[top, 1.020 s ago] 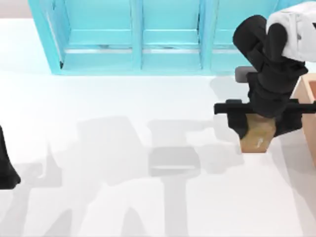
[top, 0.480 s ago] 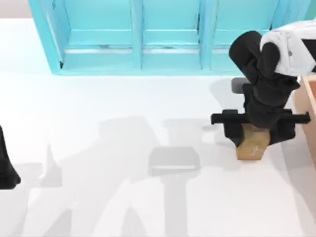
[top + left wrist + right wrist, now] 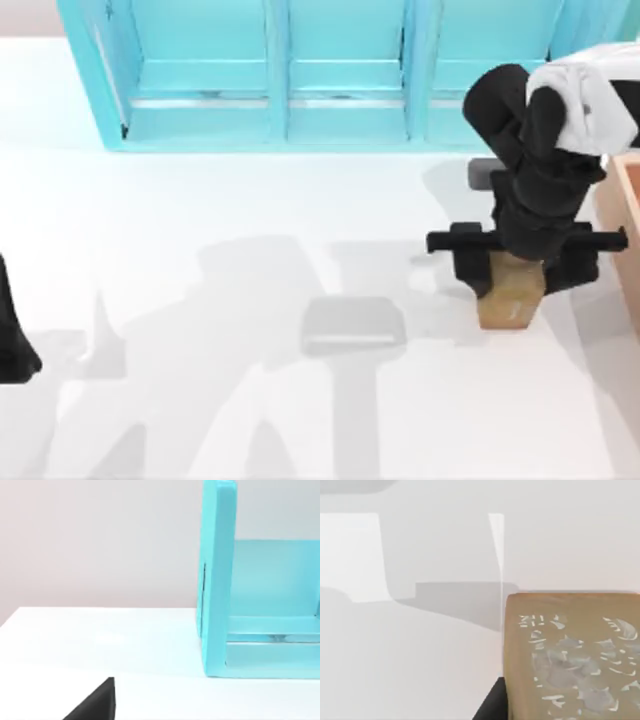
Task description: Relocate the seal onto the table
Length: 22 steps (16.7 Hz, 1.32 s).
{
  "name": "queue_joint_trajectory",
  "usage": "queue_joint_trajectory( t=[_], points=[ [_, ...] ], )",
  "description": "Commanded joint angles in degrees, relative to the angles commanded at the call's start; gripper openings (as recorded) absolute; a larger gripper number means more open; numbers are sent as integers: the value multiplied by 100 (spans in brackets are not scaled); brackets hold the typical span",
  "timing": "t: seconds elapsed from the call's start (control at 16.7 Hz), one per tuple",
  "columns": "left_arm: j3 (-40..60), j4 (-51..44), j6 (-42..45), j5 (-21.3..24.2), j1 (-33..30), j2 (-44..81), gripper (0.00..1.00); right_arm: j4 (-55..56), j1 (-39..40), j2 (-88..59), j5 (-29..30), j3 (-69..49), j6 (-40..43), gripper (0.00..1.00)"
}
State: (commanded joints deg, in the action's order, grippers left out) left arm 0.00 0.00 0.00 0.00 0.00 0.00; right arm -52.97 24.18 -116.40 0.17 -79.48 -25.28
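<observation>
right hand [image 3: 518, 268] clamped; left arm parked

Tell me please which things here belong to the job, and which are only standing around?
Belong to the job:
seal, held by the right gripper
table, where it should go

Only standing around:
turquoise shelf unit
wooden box at the right edge
left arm, parked at the left edge

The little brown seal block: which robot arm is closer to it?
The right one. The right gripper is directly over the seal, fingers clamping its top. The left gripper is parked at the table's far left edge, well away from it.
</observation>
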Motion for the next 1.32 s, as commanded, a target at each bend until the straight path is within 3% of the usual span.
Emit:
queue_joint_trajectory(
  t=[0.24,0.3,0.9,1.32],
  points=[
    [0,0,0,0,0,0,100,0,0,0,0,0,0,98],
    [0,0,0,0,0,0,100,0,0,0,0,0,0,100],
    [0,0,0,0,0,0,100,-88,-8,9,-3,-88,5,100],
    [0,0,0,0,0,0,100,-1888,-9,153,-15,-1662,31,100]
  ],
)
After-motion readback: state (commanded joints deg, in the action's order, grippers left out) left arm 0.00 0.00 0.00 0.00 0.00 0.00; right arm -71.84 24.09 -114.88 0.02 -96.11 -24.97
